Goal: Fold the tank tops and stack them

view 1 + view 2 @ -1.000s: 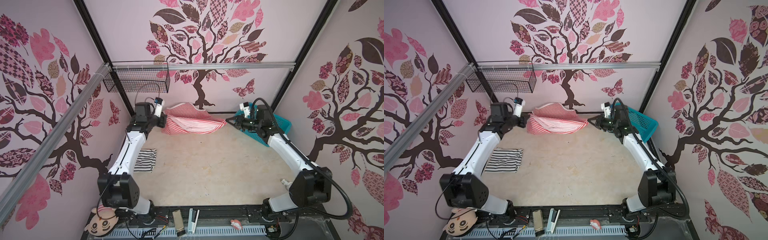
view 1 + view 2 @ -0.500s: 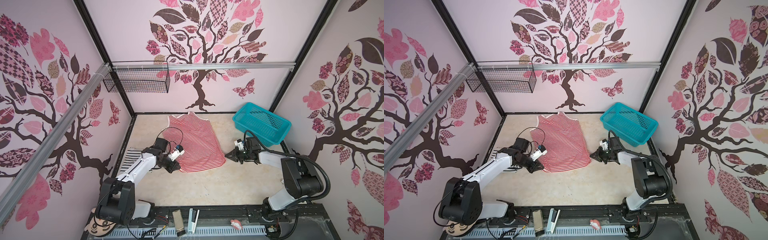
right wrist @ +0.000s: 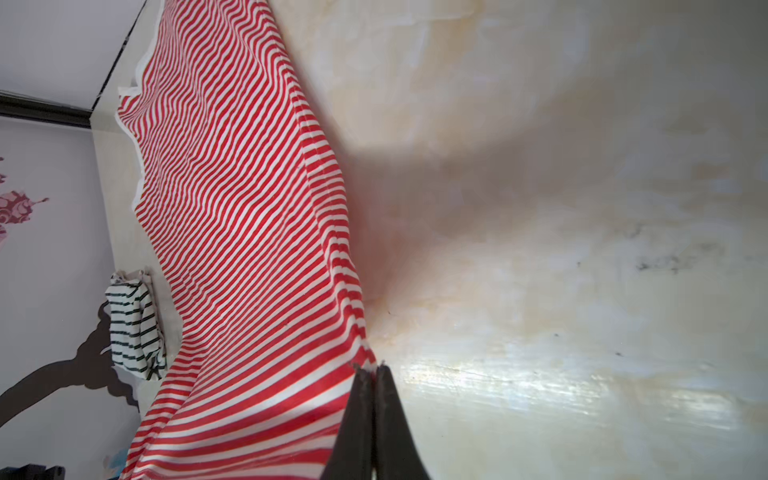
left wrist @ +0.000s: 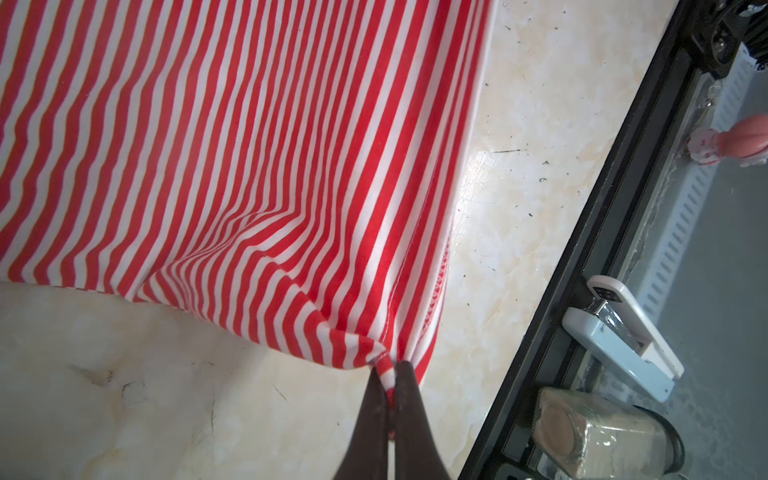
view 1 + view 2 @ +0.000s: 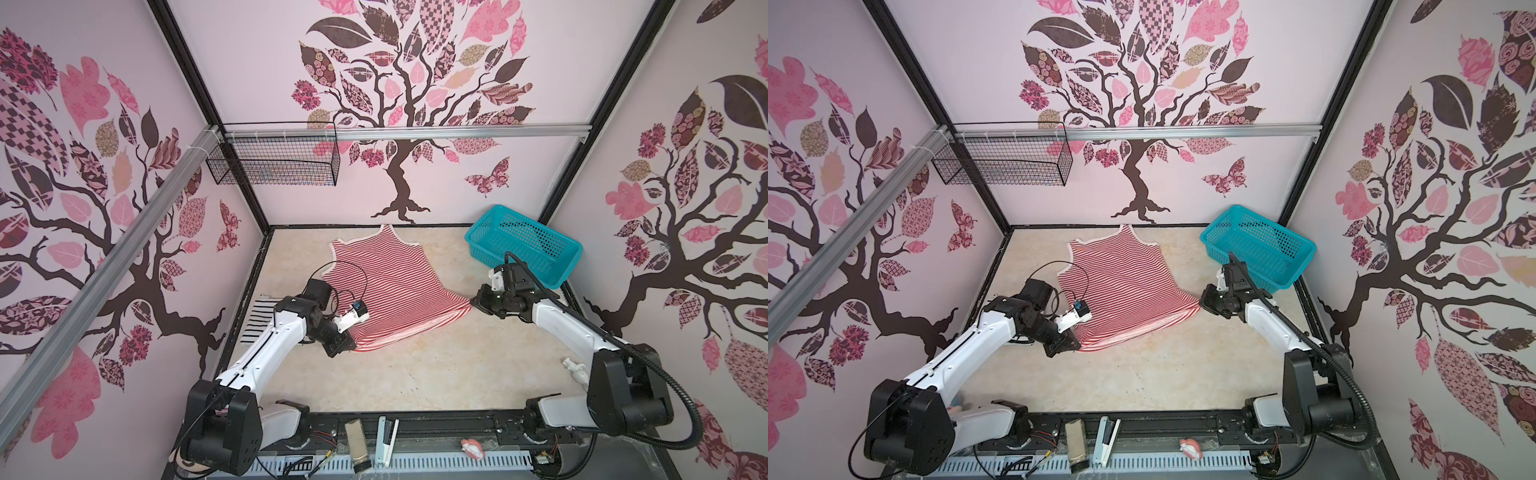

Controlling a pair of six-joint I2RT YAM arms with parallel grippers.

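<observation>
Now, in both top views, the red-and-white tank top, bunched aloft at the back wall a second ago, lies spread on the beige table. It lies between the folded black-and-white tank top at the left edge and the teal basket; open table lies in front. Left wrist view: the left hand is pinched tight on a hem corner. Right wrist view: the right hand is clamped on the other corner.

Front table bare; basket blocks far right
</observation>
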